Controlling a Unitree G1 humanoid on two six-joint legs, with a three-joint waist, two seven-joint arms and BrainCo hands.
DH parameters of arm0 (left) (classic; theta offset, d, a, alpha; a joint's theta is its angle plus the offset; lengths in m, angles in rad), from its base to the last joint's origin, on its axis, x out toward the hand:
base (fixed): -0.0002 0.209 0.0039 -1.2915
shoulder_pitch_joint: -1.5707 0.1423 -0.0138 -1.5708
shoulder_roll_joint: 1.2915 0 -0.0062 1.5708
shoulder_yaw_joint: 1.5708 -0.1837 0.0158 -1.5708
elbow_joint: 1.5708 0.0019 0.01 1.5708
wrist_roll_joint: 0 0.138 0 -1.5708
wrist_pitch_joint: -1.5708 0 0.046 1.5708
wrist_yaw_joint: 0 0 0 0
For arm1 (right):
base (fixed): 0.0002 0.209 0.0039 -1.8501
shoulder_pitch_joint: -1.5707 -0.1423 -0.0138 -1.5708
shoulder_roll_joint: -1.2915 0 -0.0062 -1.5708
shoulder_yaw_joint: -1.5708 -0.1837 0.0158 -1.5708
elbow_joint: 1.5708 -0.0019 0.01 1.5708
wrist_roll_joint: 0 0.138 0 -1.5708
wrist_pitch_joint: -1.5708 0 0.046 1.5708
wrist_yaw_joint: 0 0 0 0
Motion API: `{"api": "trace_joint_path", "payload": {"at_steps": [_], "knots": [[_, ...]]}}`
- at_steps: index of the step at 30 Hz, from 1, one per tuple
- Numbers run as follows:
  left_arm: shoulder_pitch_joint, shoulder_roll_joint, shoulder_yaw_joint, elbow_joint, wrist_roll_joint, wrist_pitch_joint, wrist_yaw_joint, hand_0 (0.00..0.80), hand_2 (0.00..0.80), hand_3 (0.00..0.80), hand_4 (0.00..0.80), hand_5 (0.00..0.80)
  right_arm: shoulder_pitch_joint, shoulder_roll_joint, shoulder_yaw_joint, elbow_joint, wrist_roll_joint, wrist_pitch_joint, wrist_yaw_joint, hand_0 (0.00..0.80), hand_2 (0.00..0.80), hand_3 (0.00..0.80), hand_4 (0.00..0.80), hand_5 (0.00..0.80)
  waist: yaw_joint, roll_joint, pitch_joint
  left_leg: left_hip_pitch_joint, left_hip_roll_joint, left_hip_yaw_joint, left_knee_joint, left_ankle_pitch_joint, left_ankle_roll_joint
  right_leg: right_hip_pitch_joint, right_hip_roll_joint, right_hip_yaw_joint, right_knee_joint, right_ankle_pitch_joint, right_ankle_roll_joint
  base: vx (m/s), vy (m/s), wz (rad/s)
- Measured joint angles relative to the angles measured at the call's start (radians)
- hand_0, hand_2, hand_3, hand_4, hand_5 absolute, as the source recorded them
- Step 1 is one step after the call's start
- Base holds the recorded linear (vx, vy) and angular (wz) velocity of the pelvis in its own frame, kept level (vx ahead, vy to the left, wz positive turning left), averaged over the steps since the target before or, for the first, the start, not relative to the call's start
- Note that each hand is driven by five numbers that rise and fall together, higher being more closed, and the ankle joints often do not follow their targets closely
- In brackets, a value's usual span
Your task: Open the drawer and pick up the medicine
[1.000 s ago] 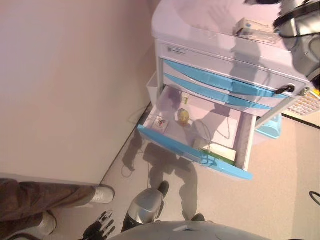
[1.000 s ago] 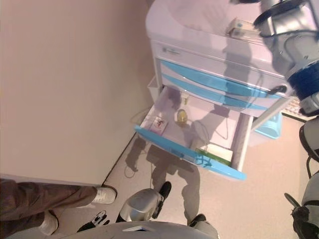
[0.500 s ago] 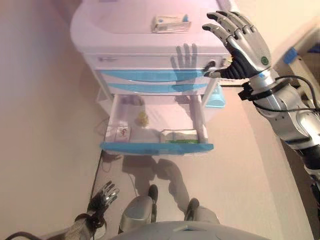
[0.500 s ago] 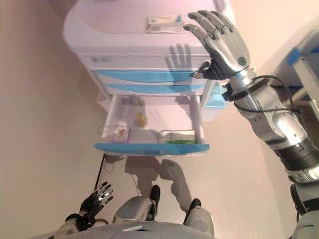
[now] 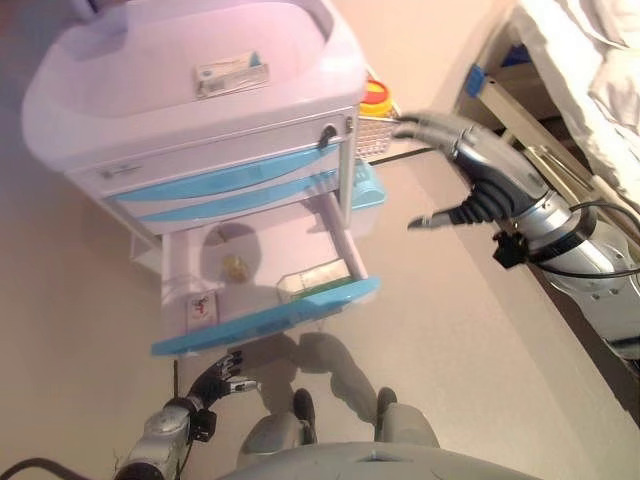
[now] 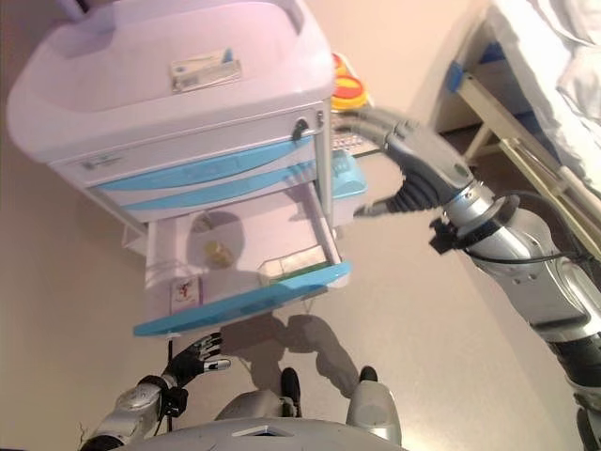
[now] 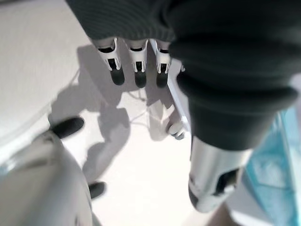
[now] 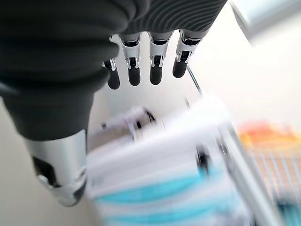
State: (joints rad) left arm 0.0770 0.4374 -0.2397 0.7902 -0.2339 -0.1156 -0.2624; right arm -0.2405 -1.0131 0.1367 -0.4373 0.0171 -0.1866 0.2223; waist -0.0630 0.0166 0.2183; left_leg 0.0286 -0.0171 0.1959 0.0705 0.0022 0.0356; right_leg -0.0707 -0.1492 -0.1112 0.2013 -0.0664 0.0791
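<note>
Cart top (image 5: 150,60) bears one flat box (image 5: 231,75) (probably medicine).

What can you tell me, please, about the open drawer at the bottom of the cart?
The bottom drawer of the white cart is pulled fully out. It looks like plastic: a curved light-blue front, white walls and floor. Inside lie a small card-like packet near the front corner, a yellowish round item mid-floor, and a white-and-green box against the front on the other side. Neither hand touches it; the right hand hangs open beside the cart.

A box (image 5: 231,75) lies on the cart (image 5: 120,120); below, the drawer (image 5: 262,318) stands open.
</note>
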Motion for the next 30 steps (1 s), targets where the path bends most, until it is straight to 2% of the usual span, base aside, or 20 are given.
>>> {"api": "trace_joint_path", "payload": {"at_steps": [2,5,7,11,15,18,23,30], "knots": [[-0.018,0.013,-0.022,0.002,0.007,0.005,0.013,0.0,0.0,0.0,0.0,0.0,0.009,-0.006,0.021,0.003,0.087,0.018,0.111,0.0,0.0,0.0,0.0,0.0,-0.026,0.004,0.0,0.002,0.002,0.021,-0.01,0.002,-0.002,-0.014,0.006,0.023,-0.002,0.009,0.0,-0.071,-0.045,-0.34],[-0.061,0.032,-0.081,0.019,0.069,0.004,0.031,0.0,0.0,0.0,0.0,0.0,0.023,-0.052,0.099,0.01,0.193,0.055,0.321,0.0,0.0,0.0,0.0,0.0,-0.042,0.009,0.004,0.0,0.006,0.041,-0.012,0.002,-0.002,-0.025,0.009,0.024,-0.01,0.023,-0.002,-0.066,-0.029,-0.25],[-0.087,0.056,-0.11,0.02,0.083,0.003,0.039,0.0,0.0,0.0,0.0,0.0,0.026,-0.073,0.152,0.042,0.241,0.095,0.4,0.0,0.0,0.0,0.0,0.0,-0.053,0.008,0.015,-0.001,0.007,0.048,-0.013,0.002,-0.003,-0.03,0.01,0.028,-0.01,0.023,-0.002,-0.069,-0.012,-0.1],[-0.148,0.092,-0.139,0.028,0.108,-0.003,0.085,0.0,0.0,0.0,0.0,0.0,0.09,-0.067,0.187,0.123,0.268,0.18,0.474,0.0,0.0,0.0,0.0,0.0,-0.06,0.011,0.069,-0.001,0.008,0.076,-0.026,0.006,-0.008,-0.051,0.013,0.048,-0.009,0.032,0.004,-0.053,0.018,-0.2],[-0.189,0.108,-0.139,0.058,0.111,-0.019,0.147,0.0,0.0,0.0,0.0,0.0,0.207,-0.03,0.182,0.243,0.265,0.212,0.482,0.0,0.0,0.0,0.0,0.0,-0.086,0.015,0.126,-0.007,0.009,0.1,-0.027,0.009,-0.004,-0.073,0.018,0.065,-0.009,0.04,0.0,-0.043,0.045,-0.22],[-0.218,0.126,-0.14,0.07,0.111,-0.024,0.18,0.0,0.0,0.0,0.0,0.0,0.253,0.001,0.181,0.338,0.212,0.205,0.474,0.0,0.0,0.0,0.0,0.0,-0.115,0.02,0.158,-0.008,0.012,0.114,-0.029,0.008,-0.006,-0.082,0.023,0.076,-0.01,0.045,-0.006,-0.031,0.061,-0.13],[-0.294,0.154,-0.134,0.085,0.109,-0.024,0.232,0.0,0.0,0.0,0.0,0.0,0.344,0.043,0.147,0.493,0.177,0.156,0.387,0.0,0.0,0.0,0.0,0.0,-0.144,0.026,0.212,-0.007,0.013,0.125,-0.03,0.006,-0.009,-0.088,0.027,0.087,-0.008,0.045,-0.007,-0.016,0.054,-0.07],[-0.35,0.173,-0.068,0.186,0.055,-0.023,0.263,0.0,0.0,0.0,0.0,0.0,0.349,0.108,0.133,0.628,0.178,0.08,0.287,0.0,0.0,0.0,0.0,0.0,-0.182,0.024,0.235,-0.007,0.016,0.166,-0.029,-0.007,-0.017,-0.11,0.043,0.128,-0.006,0.048,-0.011,-0.009,0.06,-0.17]]}}
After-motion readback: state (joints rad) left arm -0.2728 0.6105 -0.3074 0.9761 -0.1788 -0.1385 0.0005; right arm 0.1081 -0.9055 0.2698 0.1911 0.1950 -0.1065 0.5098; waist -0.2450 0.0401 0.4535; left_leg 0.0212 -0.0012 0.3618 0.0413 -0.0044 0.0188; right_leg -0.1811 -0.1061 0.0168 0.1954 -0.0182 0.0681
